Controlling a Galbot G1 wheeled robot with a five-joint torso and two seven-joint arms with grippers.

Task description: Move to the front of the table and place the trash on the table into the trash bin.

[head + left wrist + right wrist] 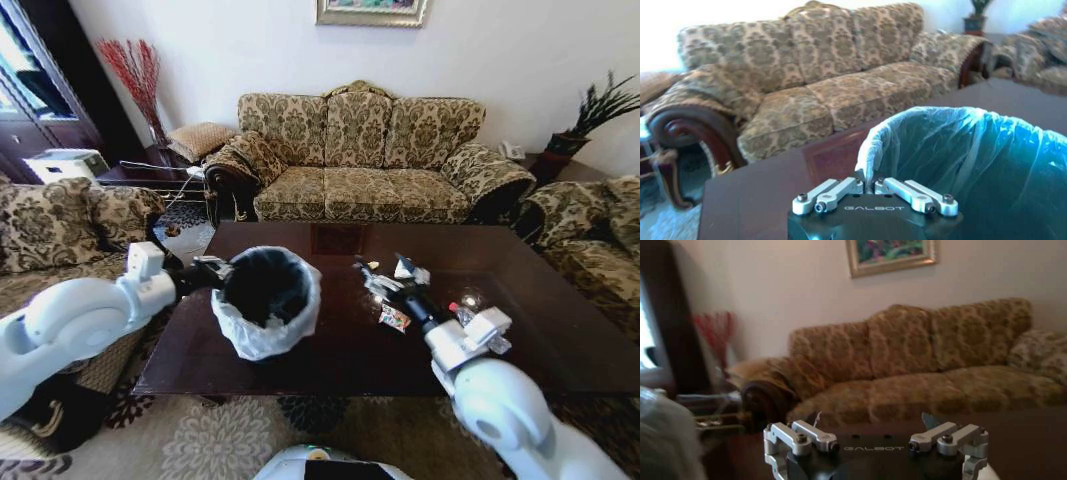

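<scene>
The trash bin (266, 298), dark inside with a white bag folded over its rim, stands on the left part of the glossy brown table (330, 355). My left gripper (214, 272) is shut on the bin's left rim (870, 165); its fingers (840, 187) pinch the bag's edge. My right gripper (382, 283) hovers open over the table's middle, its fingers (783, 436) spread wide. Trash lies around it: a colourful wrapper (394, 318), white paper bits (408, 268), a small scrap (373, 265) and a clear red-capped bottle (462, 312) beside the right forearm.
A patterned three-seat sofa (360, 150) stands beyond the table's far edge. Matching armchairs flank the table at the left (55, 230) and right (590, 215). A potted plant (590, 115) sits at the back right, and a patterned rug (200, 435) lies before the table.
</scene>
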